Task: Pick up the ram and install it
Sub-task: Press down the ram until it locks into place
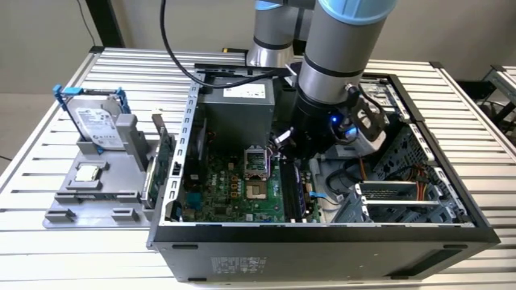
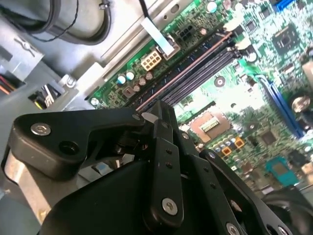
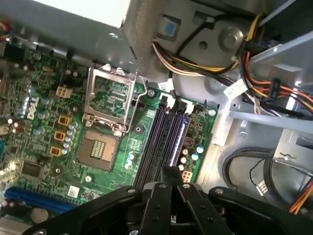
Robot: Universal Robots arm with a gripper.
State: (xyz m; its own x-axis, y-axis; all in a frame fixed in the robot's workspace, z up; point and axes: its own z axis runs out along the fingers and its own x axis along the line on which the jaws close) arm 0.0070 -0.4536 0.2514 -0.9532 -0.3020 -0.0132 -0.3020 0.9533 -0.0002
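**Task status.** The arm reaches down into the open computer case (image 1: 173,199), which stands on the slatted desk (image 1: 64,254). The pincer (image 3: 171,171) is drawn closed, and we see nothing clamped between its tips. In both wrist views it hangs just above the near end of the row of memory slots (image 3: 159,139).

The ram (image 3: 178,137) appears to stand in the outermost slot, nearest the board edge. In the second wrist view it reads as a thin brownish strip (image 2: 188,63) along that slot. We judge that the pick-up and the placing in the slot are done. Whether the stick is fully seated and the end latches are closed cannot be told.

**Surroundings.**
- The open processor socket (image 3: 110,105) lies beside the slots.
- Bundled power cables (image 3: 195,66) run near the far end of the slots but do not cross them.
- A grey tray (image 1: 89,211) outside the case, on the exterior view's left, carries the hard drive (image 1: 95,124).

Nothing visibly obstructs the slots.
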